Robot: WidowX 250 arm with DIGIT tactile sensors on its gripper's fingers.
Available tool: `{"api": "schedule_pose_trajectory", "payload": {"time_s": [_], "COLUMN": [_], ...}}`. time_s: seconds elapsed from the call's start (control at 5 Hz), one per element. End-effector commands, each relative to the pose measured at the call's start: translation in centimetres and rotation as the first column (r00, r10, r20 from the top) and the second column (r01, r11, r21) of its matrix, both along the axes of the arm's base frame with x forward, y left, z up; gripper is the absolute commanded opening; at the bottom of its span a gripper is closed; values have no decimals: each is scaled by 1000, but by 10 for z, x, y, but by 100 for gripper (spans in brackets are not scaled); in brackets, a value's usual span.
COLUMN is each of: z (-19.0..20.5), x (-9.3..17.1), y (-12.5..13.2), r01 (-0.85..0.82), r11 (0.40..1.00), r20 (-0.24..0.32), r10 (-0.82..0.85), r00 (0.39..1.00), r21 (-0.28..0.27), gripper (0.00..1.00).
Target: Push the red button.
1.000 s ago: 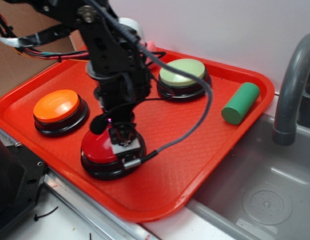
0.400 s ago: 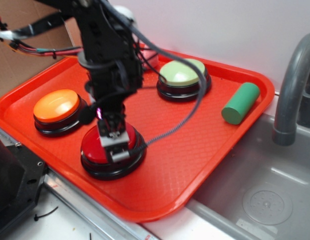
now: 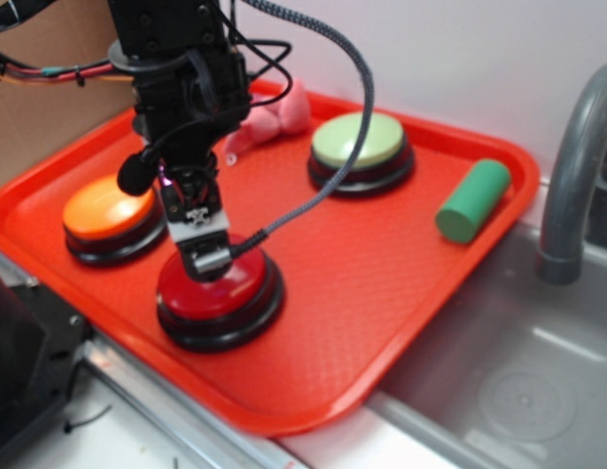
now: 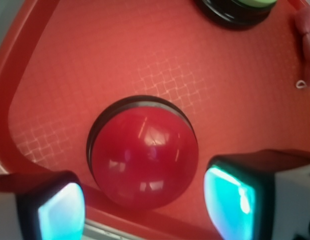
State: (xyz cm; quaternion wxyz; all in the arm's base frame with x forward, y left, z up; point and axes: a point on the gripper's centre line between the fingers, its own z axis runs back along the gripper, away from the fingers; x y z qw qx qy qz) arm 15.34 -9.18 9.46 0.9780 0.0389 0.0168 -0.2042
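Nearest the tray's front edge sits the red button [image 3: 220, 290], with the gripper [image 3: 202, 246] above its dome, jaws apart and empty. Pressing looks finished; the gripper has risen off the dome, with the orange button [image 3: 105, 210] behind.

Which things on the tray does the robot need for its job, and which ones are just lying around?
For the job:
- red button, near the tray's front edge
- claw, right above the red button

Just lying about:
- orange button
- pale green button
- green cylinder
- pink thing at the back
- red tray holding it all
- sink beside the tray
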Motion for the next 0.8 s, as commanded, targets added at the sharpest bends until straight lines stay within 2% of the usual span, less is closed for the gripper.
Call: {"api": "schedule_pose_trajectory", "payload": {"time_s": [0.0, 0.4, 0.6], "z": [37, 51, 60], "x": [1, -5, -9], "y": [1, 2, 1], "r01": [-77, -120, -147], "r11": [997, 993, 989], "r20": [14, -9, -27], "r10": [77, 120, 148], "r00": [997, 993, 989], "r21": [-25, -10, 19], "gripper": [100, 100, 100]}}
